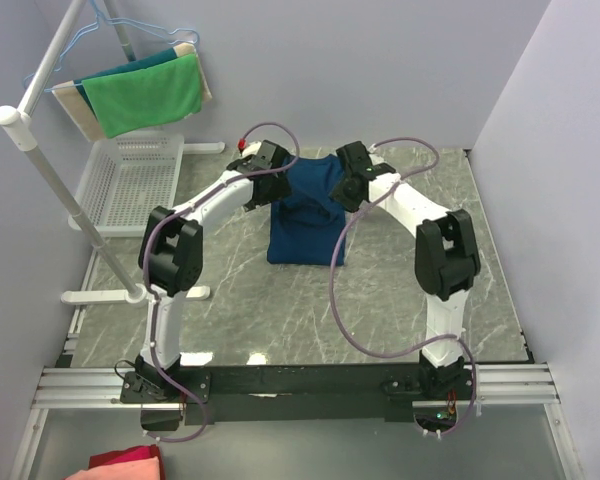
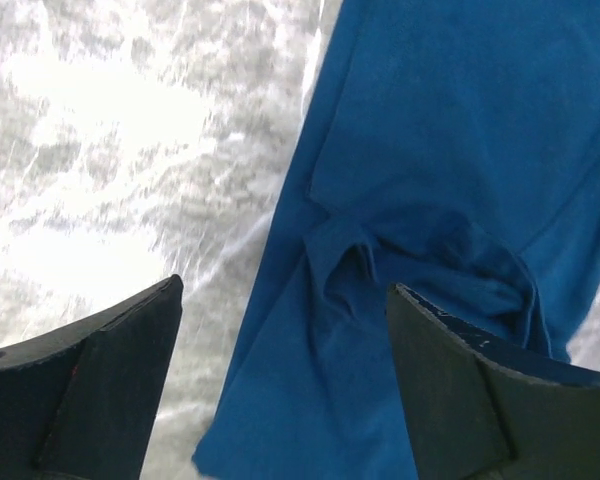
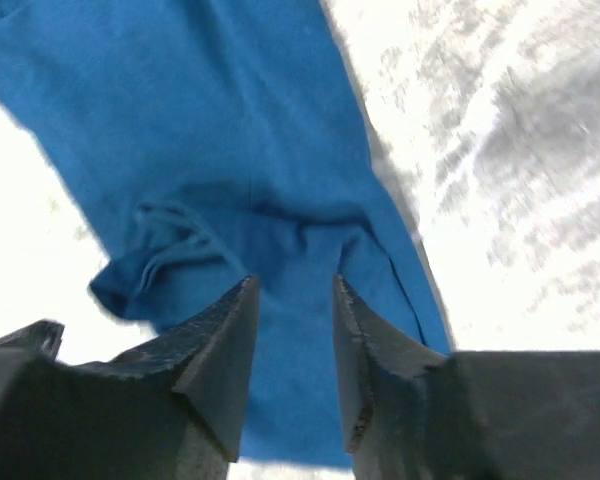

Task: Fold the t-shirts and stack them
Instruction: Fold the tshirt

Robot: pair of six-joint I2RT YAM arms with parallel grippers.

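Blue t-shirt (image 1: 302, 225) lies flat on the marble tabletop (image 1: 230, 300), far centre, folded into a narrow strip running near to far. Both arms reach over its far end.

Left pincer (image 2: 285, 290) is wide open over the shirt's left edge. Nothing sits between its fingers, and there's a small bunched crease in the cloth below.

Right pincer (image 3: 294, 285) is partly open with a narrow gap, over the shirt's right edge. No cloth is clamped.

Far left, a white basket (image 1: 130, 180) sits under a rack holding a green cloth (image 1: 145, 95). A red cloth (image 1: 125, 462) lies near left, off the tabletop.
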